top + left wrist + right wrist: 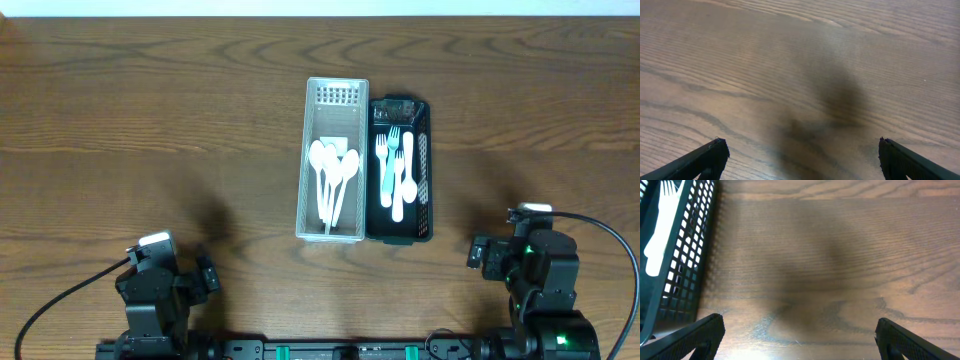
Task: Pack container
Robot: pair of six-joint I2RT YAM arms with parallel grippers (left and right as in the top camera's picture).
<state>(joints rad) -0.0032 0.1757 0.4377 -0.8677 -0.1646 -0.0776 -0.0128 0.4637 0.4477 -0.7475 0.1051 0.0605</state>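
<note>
A clear plastic bin [335, 95] at the table's middle holds white spoons [330, 175]. A black mesh bin [425, 165] touches its right side and holds white and teal forks [394, 165]. My left gripper [800, 157] is open and empty at the front left, far from both bins, with only bare wood between its fingers. My right gripper [800, 337] is open and empty at the front right. The right wrist view shows the black mesh bin's wall [687, 255] and a white fork handle [660, 227] at its left edge.
The wooden table [150, 130] stretches bare to the left and right of the bins. Both arm bases and their cables sit at the front edge.
</note>
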